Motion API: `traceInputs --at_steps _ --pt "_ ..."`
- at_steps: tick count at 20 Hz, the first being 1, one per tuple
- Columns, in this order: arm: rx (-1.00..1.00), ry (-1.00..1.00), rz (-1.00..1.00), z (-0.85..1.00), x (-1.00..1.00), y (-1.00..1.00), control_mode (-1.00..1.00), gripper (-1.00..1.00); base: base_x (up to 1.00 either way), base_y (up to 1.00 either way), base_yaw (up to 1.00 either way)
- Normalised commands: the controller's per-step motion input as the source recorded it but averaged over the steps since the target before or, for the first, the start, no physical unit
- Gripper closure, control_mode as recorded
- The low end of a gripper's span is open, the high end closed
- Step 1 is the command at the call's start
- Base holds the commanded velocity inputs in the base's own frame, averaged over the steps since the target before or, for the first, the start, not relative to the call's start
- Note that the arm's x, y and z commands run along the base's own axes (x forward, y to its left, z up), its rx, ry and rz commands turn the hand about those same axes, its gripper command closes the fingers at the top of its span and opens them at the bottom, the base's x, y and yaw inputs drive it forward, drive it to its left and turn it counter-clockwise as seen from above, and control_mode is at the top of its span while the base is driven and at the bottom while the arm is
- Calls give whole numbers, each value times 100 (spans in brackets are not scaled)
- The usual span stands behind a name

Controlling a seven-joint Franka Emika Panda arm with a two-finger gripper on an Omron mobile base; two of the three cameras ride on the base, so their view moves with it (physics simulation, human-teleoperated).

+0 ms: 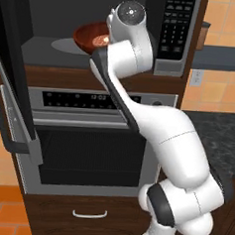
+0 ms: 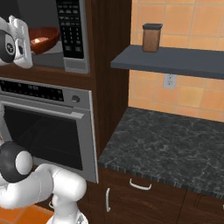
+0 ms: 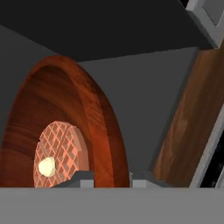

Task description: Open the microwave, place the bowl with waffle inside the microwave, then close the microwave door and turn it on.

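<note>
One gripper [image 3: 113, 176] was closed narrowly on the rim of the bowl with waffle [image 1: 92, 36], held tilted inside the open microwave [image 1: 175, 29] above the turntable [image 1: 65, 45]. Levelling the bowl before release was judged advisable, keeping the waffle [image 3: 59, 154] seated.

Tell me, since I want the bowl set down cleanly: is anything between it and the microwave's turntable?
Nothing visible. The door is swung open at left, and the bowl, gripped at its rim by the gripper, is already inside the microwave above the bare turntable.
</note>
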Motion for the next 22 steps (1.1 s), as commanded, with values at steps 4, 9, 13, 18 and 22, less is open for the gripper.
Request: traceInputs --at_steps 4,9,13,18,22 --pt "12 0 0 -9 100 0 -100 100 0 0 0" --pt "9 0 0 -11 78 5 -100 100 0 0 0" --pt "5 0 0 -19 41 22 -100 100 0 0 0" --pt "6 -2 0 -8 38 24 -100 100 0 0 0" --pt "5 0 0 -16 63 3 -100 100 0 0 0"
